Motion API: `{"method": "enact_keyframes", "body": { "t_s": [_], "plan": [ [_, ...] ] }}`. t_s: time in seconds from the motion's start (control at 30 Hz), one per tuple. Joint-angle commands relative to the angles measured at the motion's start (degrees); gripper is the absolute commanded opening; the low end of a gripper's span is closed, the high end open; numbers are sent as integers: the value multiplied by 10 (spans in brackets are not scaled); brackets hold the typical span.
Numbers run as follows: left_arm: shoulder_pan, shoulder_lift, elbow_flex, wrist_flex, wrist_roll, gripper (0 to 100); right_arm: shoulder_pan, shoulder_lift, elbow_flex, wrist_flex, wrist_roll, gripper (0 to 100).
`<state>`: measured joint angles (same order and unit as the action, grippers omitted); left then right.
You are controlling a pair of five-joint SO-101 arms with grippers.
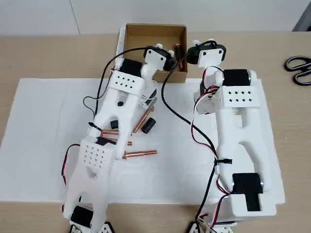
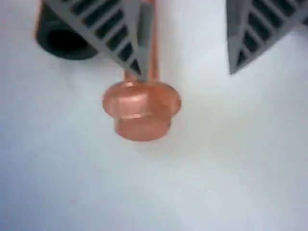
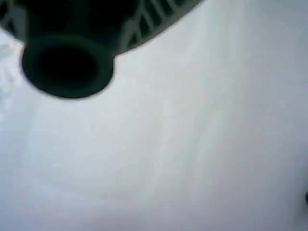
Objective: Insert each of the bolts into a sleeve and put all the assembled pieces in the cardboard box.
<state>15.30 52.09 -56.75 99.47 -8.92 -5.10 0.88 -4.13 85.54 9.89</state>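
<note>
The left gripper (image 2: 185,72) is hanging open over a copper bolt (image 2: 142,110) lying near the cardboard box (image 1: 150,36). The right gripper (image 3: 110,24) is squeezing a black sleeve (image 3: 67,67), also near the box.

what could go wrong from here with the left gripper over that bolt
1. The left gripper is open, but the copper bolt sits off centre, its shank against one finger. Closing might roll or push the bolt rather than grip it.
2. A loose sleeve lies right beside that finger, so closing or lifting could knock it away across the paper.
</note>
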Motion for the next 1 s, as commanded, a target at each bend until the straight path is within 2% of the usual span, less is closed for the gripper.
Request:
{"method": "enact_keyframes", "body": {
  "t_s": [0.0, 0.33, 0.63, 0.97],
  "plan": [
    [4, -9, -22, 8, 13, 103, 7, -7, -8, -7, 2, 7],
    [9, -24, -18, 10, 36, 103, 6, -6, -8, -7, 2, 7],
    [36, -121, 102, 8, 44, 103, 6, -6, -8, -7, 2, 6],
    [14, -90, 106, -3, 44, 103, 6, -5, -8, -7, 2, 6]
  ]
}}
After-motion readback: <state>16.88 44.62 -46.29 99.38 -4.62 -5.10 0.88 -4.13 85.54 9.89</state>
